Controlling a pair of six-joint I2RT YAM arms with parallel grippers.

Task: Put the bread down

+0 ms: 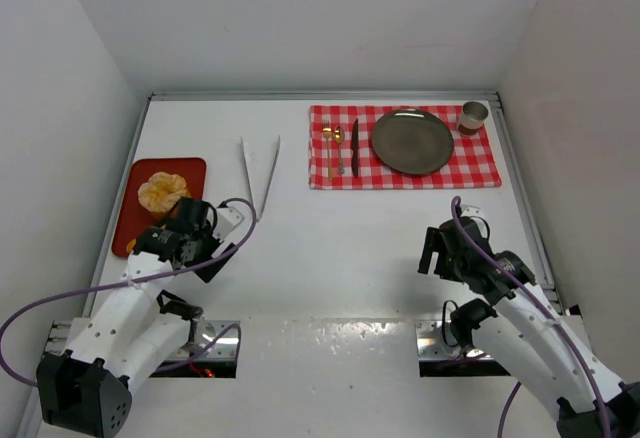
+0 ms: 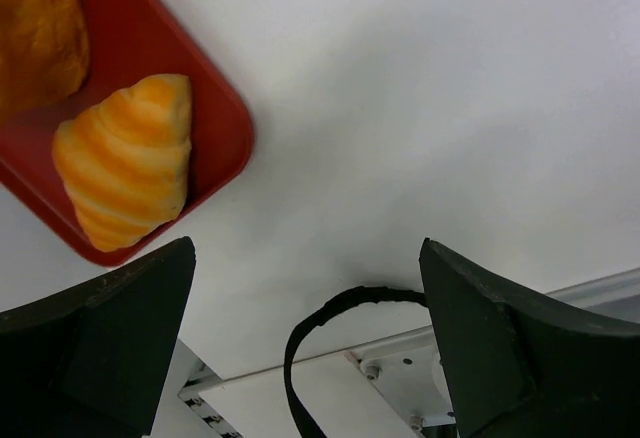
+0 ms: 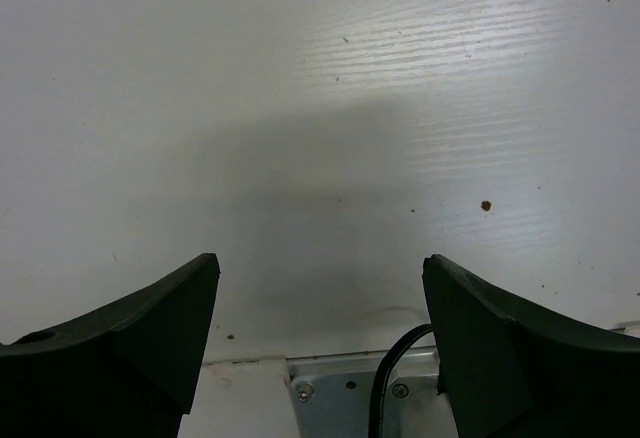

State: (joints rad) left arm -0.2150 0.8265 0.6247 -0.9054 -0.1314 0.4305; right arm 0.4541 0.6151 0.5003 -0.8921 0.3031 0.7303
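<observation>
A round swirled bun [image 1: 160, 191] lies on a red tray [image 1: 193, 170] at the table's left. In the left wrist view the bun [image 2: 40, 28] is at the top left corner, and a striped golden croissant [image 2: 125, 158] lies beside it at the corner of the tray [image 2: 218, 123]. In the top view the croissant is mostly hidden under my left arm. My left gripper [image 1: 197, 240] [image 2: 305, 288] is open and empty, just off the tray's near right corner. My right gripper [image 1: 440, 250] [image 3: 320, 298] is open and empty over bare table at the near right.
A red checkered mat [image 1: 480, 163] at the far right holds a dark plate [image 1: 412, 141], a gold fork [image 1: 334, 148], a dark knife [image 1: 354, 146] and a cup [image 1: 474, 116]. White tongs [image 1: 260, 173] lie between tray and mat. White walls enclose the table.
</observation>
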